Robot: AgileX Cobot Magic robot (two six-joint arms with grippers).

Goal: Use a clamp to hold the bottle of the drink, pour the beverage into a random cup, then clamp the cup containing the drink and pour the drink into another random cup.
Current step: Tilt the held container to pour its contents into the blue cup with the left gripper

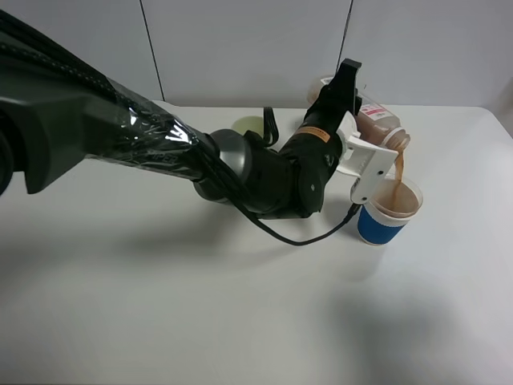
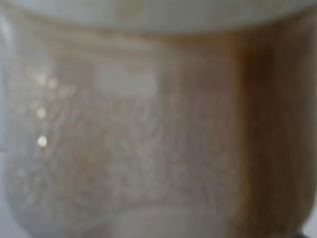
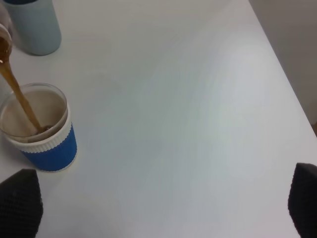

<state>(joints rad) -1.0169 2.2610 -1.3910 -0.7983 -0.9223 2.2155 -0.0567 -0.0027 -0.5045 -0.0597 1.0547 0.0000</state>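
Bottle [image 2: 148, 124], pink label [image 1: 373, 113] unreadable, clamped in left claw [image 1: 373, 160], pouring beverage [image 1: 398, 170] into blue-banded cup [image 1: 383, 224]; right claw [image 3: 161, 203] wide.

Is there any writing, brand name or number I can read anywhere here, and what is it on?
Nothing is legible in any view.
The pink label on the bottle: print too blurred to read.
The orange sticker on the left arm: too small to read.
The blue-banded cup: no lettering shows.
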